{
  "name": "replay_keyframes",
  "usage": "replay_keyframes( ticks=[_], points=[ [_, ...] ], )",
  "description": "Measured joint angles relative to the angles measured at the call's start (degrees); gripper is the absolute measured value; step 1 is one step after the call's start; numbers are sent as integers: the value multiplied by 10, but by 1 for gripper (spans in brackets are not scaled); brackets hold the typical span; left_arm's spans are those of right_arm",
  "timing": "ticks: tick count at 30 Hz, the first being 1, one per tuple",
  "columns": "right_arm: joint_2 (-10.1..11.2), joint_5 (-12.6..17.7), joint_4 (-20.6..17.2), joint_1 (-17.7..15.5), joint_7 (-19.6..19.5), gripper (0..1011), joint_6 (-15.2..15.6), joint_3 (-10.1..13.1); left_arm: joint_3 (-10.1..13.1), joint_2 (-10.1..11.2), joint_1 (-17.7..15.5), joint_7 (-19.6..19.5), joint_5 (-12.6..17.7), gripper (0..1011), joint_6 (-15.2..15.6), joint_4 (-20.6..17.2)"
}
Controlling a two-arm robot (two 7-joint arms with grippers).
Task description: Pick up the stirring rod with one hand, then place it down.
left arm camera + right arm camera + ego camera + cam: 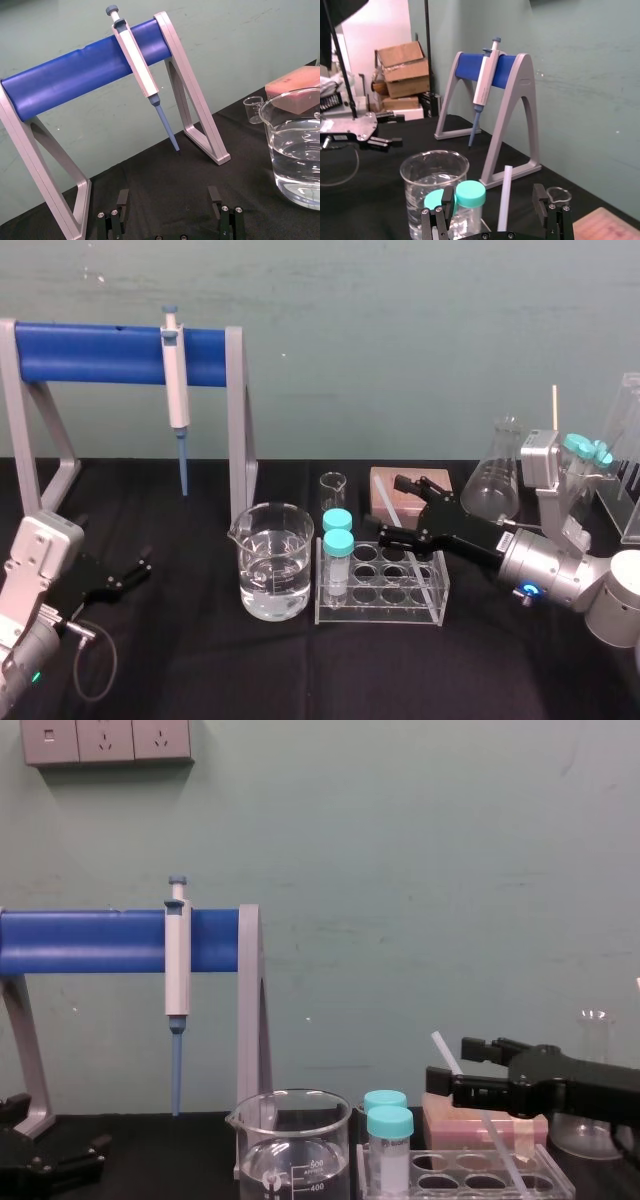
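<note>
Right now, seeing the right hand (392, 508) over the rack (400, 618), fingers spread, clamped on nothing. Spotting the rod (504, 195) leaning in the rack, upper part between those fingers. Noting the left hand (143, 568) parked on the bench (300, 680), far to that hand's left, fingers spread too.

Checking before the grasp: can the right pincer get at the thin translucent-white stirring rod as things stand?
Probably yes. The right pincer is open, its fingers either side of the thin translucent-white stirring rod leaning in the clear plastic rack, with nothing between them. The left pincer sits parked far left.
</note>
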Motion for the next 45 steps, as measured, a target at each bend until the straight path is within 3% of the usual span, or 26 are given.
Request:
replay_keyframes(
  ticks=[9,27,45],
  points=[
    [-12,22,15,5,11,1003,32,5,0,0,0,0,0,1000,0,0],
    [-13,41,20,0,0,1003,85,8,0,0,0,0,0,1000,0,0],
    [-11,41,16,-2,-5,1003,89,7,0,0,0,0,0,1000,0,0]
  ],
)
